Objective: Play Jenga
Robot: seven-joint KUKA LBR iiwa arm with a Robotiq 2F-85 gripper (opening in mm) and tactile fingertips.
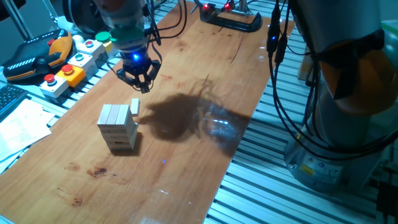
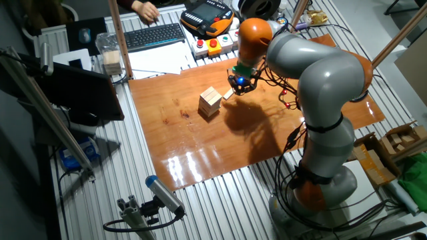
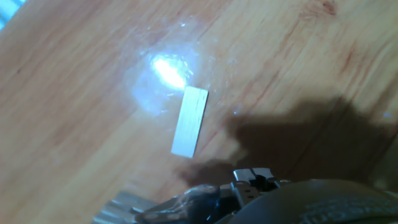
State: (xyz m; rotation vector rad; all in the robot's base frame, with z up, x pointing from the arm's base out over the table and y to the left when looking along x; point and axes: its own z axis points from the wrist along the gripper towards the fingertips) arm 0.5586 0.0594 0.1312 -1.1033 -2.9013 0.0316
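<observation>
A small Jenga tower (image 1: 118,127) of pale wooden blocks stood on the wooden table (image 1: 186,162). One loose block (image 1: 135,107) lay flat on the table just beside the tower, on the side toward the gripper. The gripper (image 1: 140,81) hung above the table near the tower, holding nothing, its blue light glowing. Its jaws were fully shut.

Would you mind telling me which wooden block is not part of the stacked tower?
The single loose block lying alone on the table beside the Jenga tower, on the gripper side; every other block is stacked in crossed layers.
</observation>
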